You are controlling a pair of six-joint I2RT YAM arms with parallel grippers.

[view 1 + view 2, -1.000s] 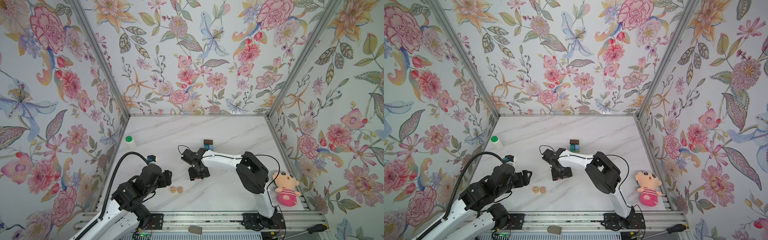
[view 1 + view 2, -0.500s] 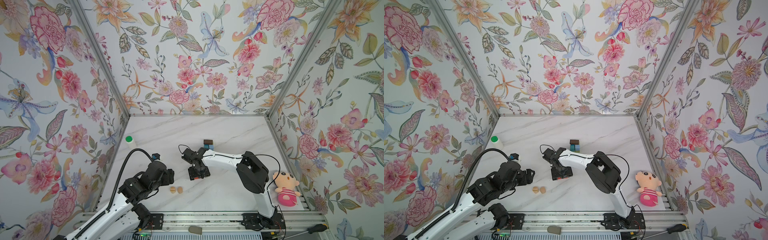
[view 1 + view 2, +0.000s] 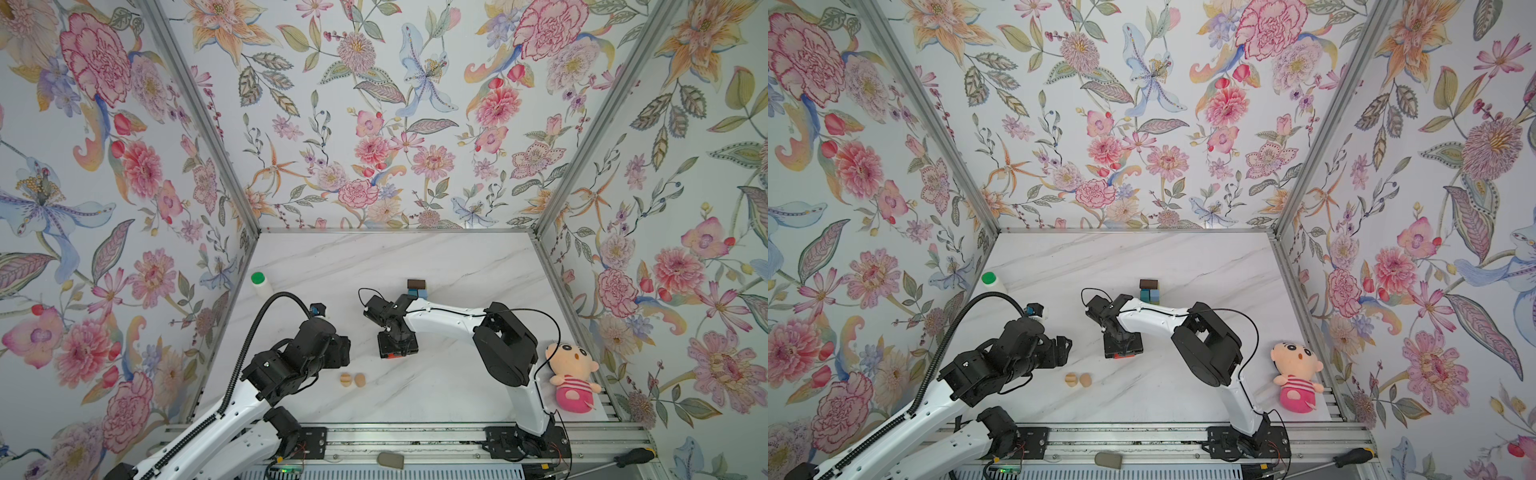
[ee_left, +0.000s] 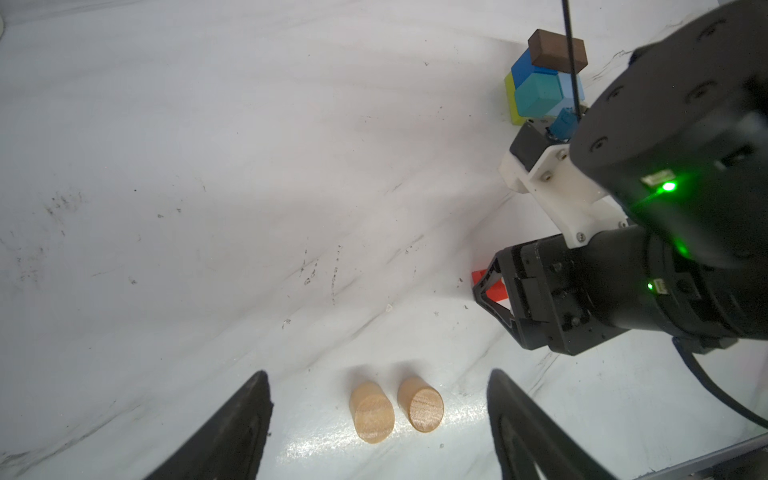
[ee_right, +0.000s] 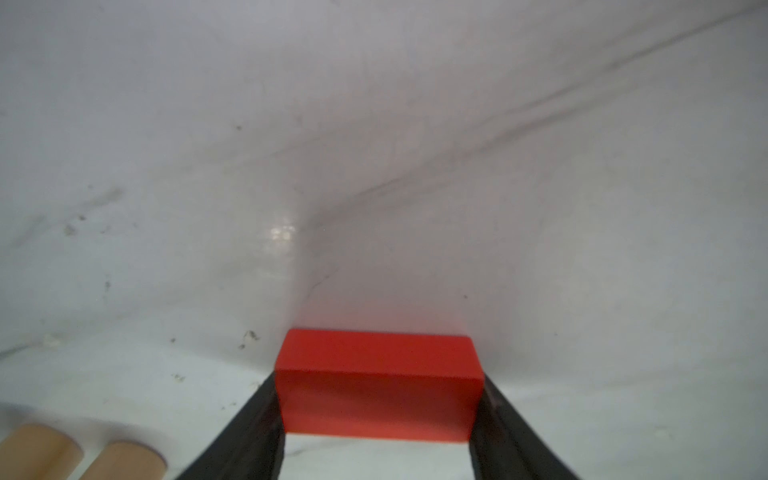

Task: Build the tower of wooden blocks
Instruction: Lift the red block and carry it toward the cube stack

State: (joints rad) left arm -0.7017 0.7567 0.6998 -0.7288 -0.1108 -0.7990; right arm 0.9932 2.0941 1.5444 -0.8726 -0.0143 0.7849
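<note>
The partly built tower stands mid-table at the back: a dark-brown oblong (image 3: 416, 284) on blue and teal cubes (image 3: 417, 293). The left wrist view shows the oblong (image 4: 557, 52) over teal (image 4: 536, 95), blue (image 4: 525, 66), lime-green (image 4: 512, 102) and light-blue (image 4: 571, 89) cubes. My right gripper (image 5: 378, 415) points down at the table, shut on the ends of a red oblong (image 5: 378, 386), which peeks out below it (image 3: 395, 356). Two tan rounded pieces (image 4: 372, 415) (image 4: 420, 409) lie side by side. My left gripper (image 4: 378, 374) hovers open over them, touching neither.
A green-capped white bottle (image 3: 261, 283) stands by the left wall. A pink plush doll (image 3: 572, 380) lies at the front right. On the front rail are a screwdriver (image 3: 631, 457) and a grey pad (image 3: 390, 459).
My left arm has moved only slightly, still near the tan pieces. The right gripper has stayed in place and narrowed its jaws onto the red oblong.
</note>
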